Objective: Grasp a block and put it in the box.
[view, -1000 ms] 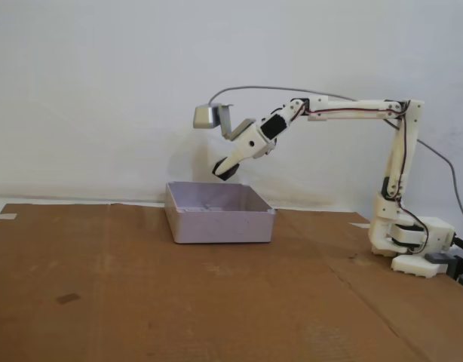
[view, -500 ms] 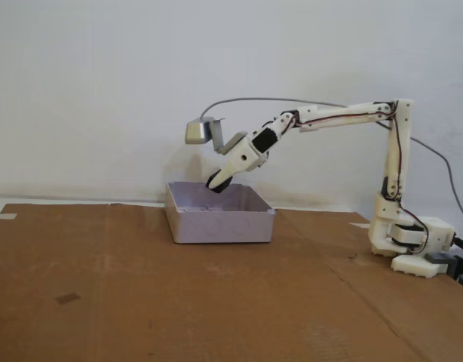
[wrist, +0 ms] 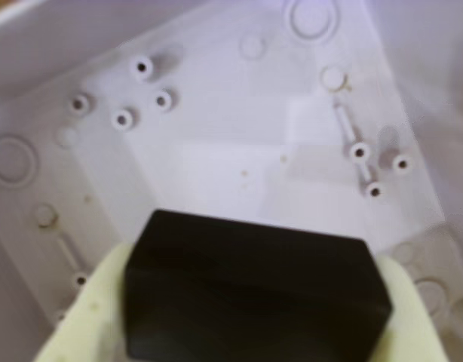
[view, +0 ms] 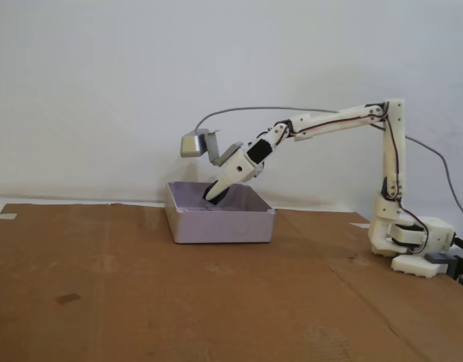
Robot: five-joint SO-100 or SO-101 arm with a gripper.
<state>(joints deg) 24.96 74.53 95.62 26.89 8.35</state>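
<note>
Clenched on the block (wrist: 254, 290), the end effector (view: 214, 197) dips past the rim into the box (view: 220, 225) in the fixed view, its tip visible just above the top of the near wall and left of the box's middle. In the wrist view the matte black block fills the lower centre, with one pale cream finger (wrist: 84, 317) pressed to its left side and the other against its right side. Beyond the block lies the pale lilac floor of the box (wrist: 239, 151), with small raised pegs and moulded circles on it; whether the block touches that floor I cannot tell.

In the fixed view the white arm (view: 337, 119) reaches from its base (view: 409, 241) at the right of the surface (view: 179, 302), rising upright and then stretching left and sloping down toward the box. A grey camera module (view: 194, 143) rides on the wrist, above the left part of the box, with a grey cable (view: 246, 110) arching back over the arm. The box stands on brown cardboard, toward the far side, left of the base and well apart from it. A small dark mark (view: 67, 299) sits on the cardboard near the left front. A plain white wall (view: 103, 75) stands behind.
</note>
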